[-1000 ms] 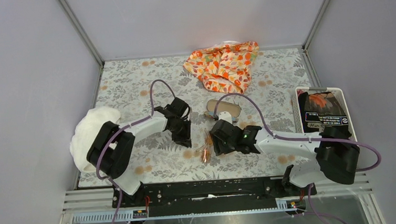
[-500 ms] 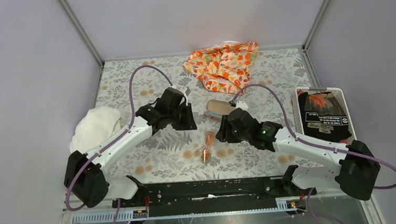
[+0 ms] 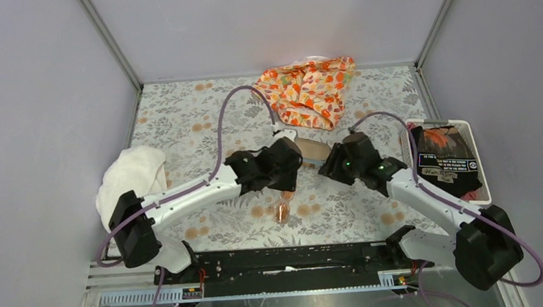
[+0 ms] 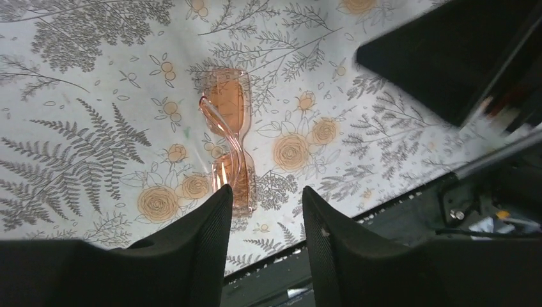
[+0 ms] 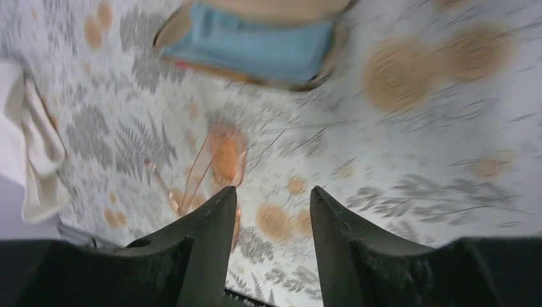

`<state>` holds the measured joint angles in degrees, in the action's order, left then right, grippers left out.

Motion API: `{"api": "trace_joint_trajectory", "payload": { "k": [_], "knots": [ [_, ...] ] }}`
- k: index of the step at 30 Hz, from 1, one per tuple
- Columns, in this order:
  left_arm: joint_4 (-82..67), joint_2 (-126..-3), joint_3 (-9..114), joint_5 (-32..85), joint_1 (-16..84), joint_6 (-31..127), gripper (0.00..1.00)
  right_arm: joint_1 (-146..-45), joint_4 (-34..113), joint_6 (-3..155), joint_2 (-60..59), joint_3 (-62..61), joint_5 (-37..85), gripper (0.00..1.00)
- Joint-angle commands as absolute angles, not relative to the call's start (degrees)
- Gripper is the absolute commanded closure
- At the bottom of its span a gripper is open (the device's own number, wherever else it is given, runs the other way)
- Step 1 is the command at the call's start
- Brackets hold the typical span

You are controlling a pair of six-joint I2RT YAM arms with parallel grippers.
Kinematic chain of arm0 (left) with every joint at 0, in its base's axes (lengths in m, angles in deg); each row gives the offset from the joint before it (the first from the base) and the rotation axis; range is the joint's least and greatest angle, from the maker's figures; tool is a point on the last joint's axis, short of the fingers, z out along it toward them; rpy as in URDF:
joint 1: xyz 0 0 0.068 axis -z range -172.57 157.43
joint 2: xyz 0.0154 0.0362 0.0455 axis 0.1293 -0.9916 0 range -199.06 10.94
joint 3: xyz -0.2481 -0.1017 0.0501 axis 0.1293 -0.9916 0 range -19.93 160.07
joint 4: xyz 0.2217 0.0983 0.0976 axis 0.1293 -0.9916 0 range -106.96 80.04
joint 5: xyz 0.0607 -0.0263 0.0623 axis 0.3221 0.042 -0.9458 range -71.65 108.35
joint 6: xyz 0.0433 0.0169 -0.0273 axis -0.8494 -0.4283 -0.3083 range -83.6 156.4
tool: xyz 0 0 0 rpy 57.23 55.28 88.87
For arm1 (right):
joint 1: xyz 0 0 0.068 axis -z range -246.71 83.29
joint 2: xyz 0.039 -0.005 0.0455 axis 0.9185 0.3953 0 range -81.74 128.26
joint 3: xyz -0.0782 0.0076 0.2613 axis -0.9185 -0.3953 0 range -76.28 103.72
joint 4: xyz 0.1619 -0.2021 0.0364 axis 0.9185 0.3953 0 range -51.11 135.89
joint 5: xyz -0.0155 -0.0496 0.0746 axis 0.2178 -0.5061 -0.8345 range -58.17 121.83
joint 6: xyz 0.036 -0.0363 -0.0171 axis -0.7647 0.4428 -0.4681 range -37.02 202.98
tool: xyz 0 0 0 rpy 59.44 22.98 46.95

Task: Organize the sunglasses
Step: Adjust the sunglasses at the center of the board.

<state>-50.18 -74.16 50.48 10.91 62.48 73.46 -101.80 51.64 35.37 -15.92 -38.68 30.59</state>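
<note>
The sunglasses (image 3: pixel 282 209) lie folded on the floral tabletop near the front middle, with a thin orange-pink frame and orange-tinted lenses. They also show in the left wrist view (image 4: pixel 231 137) and, blurred, in the right wrist view (image 5: pixel 220 160). My left gripper (image 3: pixel 286 181) hangs open and empty just behind and above them (image 4: pixel 267 192). My right gripper (image 3: pixel 327 169) is open and empty to the right (image 5: pixel 275 192). The brown oblong case (image 3: pixel 314 149) lies open between the two wrists, with a blue cloth (image 5: pixel 255 48) inside it.
An orange leaf-print cloth (image 3: pixel 307 89) lies at the back middle. A white towel (image 3: pixel 129 178) is bunched at the left edge. A white basket (image 3: pixel 436 121) with dark packets stands at the right. The black front rail (image 3: pixel 283 257) runs along the near edge.
My left gripper has swung right, to just behind the sunglasses. My right gripper has drawn back and right, beside the case. The sunglasses have stayed where they were.
</note>
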Motion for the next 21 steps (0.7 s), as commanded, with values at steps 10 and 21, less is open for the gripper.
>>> {"api": "trace_joint_trajectory", "payload": {
  "k": [10,21],
  "knots": [
    [-61.2,-94.4,59.1,-22.7,78.4,84.1,0.52,-86.6,56.0,42.4,-23.3,-40.4,23.9,0.44],
    [-64.1,-99.8,61.5,-28.0,78.8,84.3,0.64,-86.5,55.1,42.5,-21.5,-41.2,22.2,0.44]
  ]
}}
